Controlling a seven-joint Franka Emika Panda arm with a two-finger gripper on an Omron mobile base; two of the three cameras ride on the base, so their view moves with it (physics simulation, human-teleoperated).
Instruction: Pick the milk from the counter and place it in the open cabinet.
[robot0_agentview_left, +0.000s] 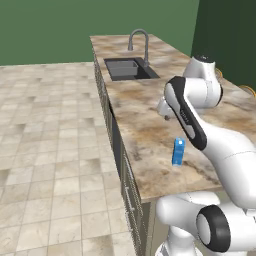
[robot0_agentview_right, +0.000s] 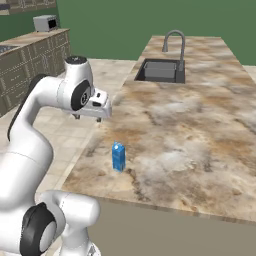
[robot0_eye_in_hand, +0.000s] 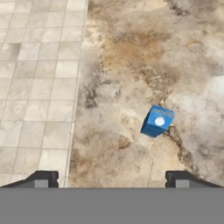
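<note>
Nearest the hand camera, the gripper (robot0_eye_in_hand: 112, 177) hangs with its two dark fingertips (robot0_eye_in_hand: 41, 178) spread wide apart and nothing between them, looking straight down on the marbled tabletop (robot0_eye_in_hand: 144, 65) and a strip of tiled floor (robot0_eye_in_hand: 35, 87) alongside it. Just ahead of the fingertips, and slightly toward one of them, the milk (robot0_eye_in_hand: 157, 121) stands upright on the stone, its blue gable top facing the camera. From the base cameras the carton (robot0_agentview_left: 178, 151) sits near the front edge of the tabletop (robot0_agentview_left: 145, 125), well apart from the dark sink (robot0_agentview_left: 128, 69) and grey faucet (robot0_agentview_left: 140, 44) at the far end. The gripper (robot0_agentview_right: 92, 116) is raised above the tabletop near its edge, clear of the milk (robot0_agentview_right: 118, 156) and offset from it toward the tiled floor. By my judgement the task is barely begun: the carton is untouched, so the descent, the grasp, the lift and the whole carry to the cabinet remain.
</note>
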